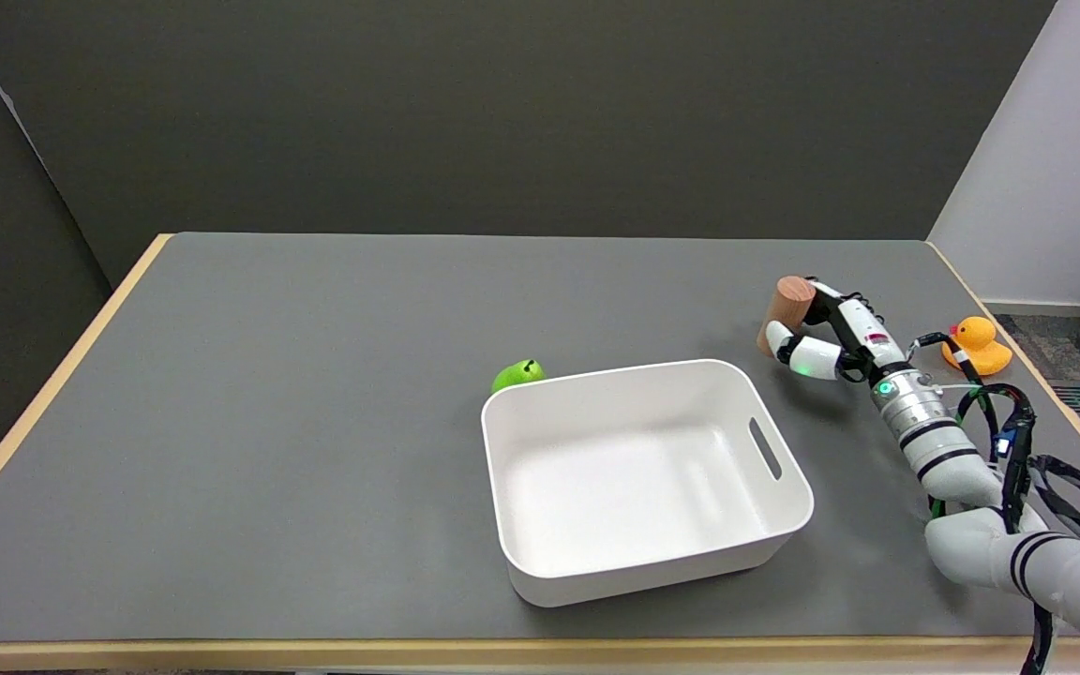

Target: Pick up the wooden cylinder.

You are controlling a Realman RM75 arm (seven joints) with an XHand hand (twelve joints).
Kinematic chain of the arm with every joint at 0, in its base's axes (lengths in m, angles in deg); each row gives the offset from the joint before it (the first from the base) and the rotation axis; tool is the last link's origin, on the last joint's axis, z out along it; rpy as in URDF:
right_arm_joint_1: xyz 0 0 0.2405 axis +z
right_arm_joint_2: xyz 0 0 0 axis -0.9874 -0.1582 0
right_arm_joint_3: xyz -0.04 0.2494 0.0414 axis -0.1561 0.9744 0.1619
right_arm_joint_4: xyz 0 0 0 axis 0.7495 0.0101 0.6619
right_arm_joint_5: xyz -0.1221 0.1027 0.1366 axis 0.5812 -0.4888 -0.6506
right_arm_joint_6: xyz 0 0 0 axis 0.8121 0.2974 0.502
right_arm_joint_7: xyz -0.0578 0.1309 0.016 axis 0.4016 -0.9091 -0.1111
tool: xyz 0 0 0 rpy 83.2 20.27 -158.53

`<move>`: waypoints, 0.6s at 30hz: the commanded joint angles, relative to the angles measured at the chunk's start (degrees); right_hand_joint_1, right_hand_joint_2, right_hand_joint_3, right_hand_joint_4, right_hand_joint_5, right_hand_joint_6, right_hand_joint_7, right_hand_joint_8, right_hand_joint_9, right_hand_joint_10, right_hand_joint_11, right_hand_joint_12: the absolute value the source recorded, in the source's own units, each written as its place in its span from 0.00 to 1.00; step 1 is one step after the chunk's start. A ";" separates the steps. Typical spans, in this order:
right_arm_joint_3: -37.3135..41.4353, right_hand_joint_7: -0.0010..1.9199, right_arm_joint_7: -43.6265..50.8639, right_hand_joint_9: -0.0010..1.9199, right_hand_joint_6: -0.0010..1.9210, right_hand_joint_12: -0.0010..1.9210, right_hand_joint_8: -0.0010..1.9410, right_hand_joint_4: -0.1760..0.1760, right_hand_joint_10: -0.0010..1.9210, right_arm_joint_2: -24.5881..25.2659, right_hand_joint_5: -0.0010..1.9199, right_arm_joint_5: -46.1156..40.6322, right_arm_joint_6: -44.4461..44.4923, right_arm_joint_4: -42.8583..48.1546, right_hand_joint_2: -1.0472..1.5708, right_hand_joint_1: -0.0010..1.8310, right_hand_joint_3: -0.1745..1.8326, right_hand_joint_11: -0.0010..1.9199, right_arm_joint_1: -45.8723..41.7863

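Observation:
The wooden cylinder (787,307) stands upright on the grey table (315,375) at the right, a little beyond the white bin's far right corner. My right hand (821,337) reaches in from the lower right and straddles it. The white thumb (781,341) lies across the front of the cylinder's lower part. The black fingers (826,302) sit against its upper right side, still apart. The cylinder's base stays on the table.
A white bin (643,562) with a handle slot stands in the middle front. A green apple-like toy (517,374) lies at its far left corner. A yellow rubber duck (976,344) sits near the table's right edge, beside my forearm.

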 commanded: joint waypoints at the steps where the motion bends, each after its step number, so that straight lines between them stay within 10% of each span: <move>1: -0.86 0.33 0.79 0.27 0.82 0.71 0.41 0.58 0.54 0.72 0.32 0.08 -0.11 -0.25 0.85 0.49 0.25 0.11 0.45; 9: -1.03 0.39 4.00 0.33 0.81 0.77 0.53 0.57 0.62 0.79 0.35 0.19 0.12 0.05 0.82 0.51 0.31 0.15 0.79; 11: -1.04 0.41 4.00 0.37 0.86 0.77 0.58 0.39 0.62 0.79 0.32 0.82 0.12 -0.18 0.83 0.50 0.32 0.19 1.10; 18: -0.26 0.41 4.00 0.40 0.82 0.94 0.74 0.47 0.70 0.69 0.35 2.16 1.77 -0.33 0.81 0.52 0.33 0.12 2.31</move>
